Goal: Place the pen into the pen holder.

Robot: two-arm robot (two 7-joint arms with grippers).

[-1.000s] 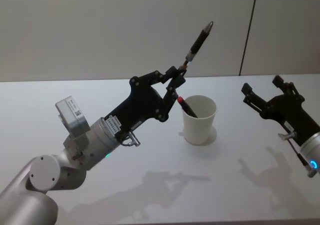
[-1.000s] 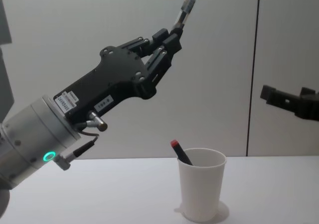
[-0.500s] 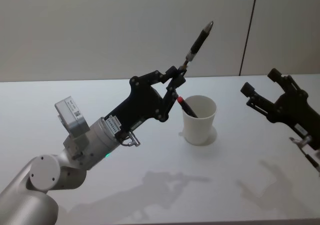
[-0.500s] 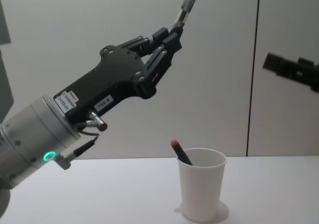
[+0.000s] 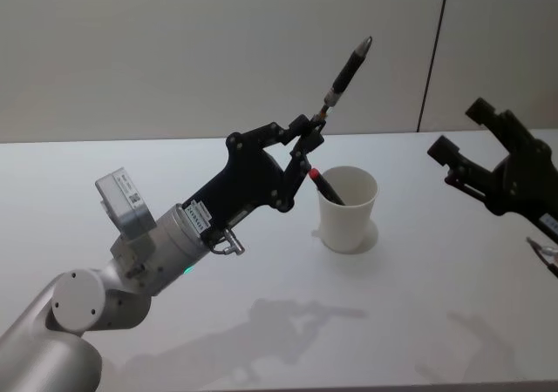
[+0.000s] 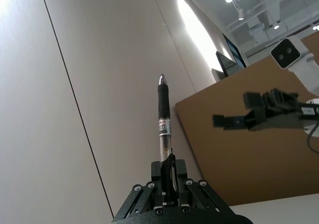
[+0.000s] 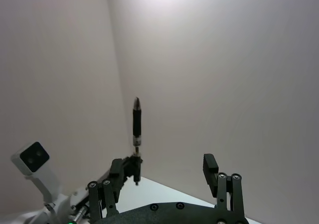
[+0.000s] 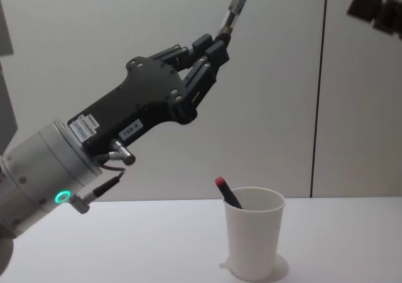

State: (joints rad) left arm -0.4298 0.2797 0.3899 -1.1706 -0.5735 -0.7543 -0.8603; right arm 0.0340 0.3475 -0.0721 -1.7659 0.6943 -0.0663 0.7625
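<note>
I have the pen [image 5: 347,70] up in the air, gripped by its lower end in the left pincer [image 5: 311,131], whose fingers are closed tight on the clear barrel. It tilts up and away from me, dark grip and tip uppermost, well above the cup [image 5: 349,213] and a little to its left. From the chest camera the pen runs off the top edge, with the pincer high over the desk [image 5: 392,309]. The cup stands upright on the white desk, and the left pincer is not touching it. Inside it a second, red-capped pen [image 5: 324,185] leans against the left side of the rim, its red end poking out. My right pincer [image 5: 460,131] hangs off to the right of the cup, well apart from it — fingers spread wide, nothing between them.
</note>
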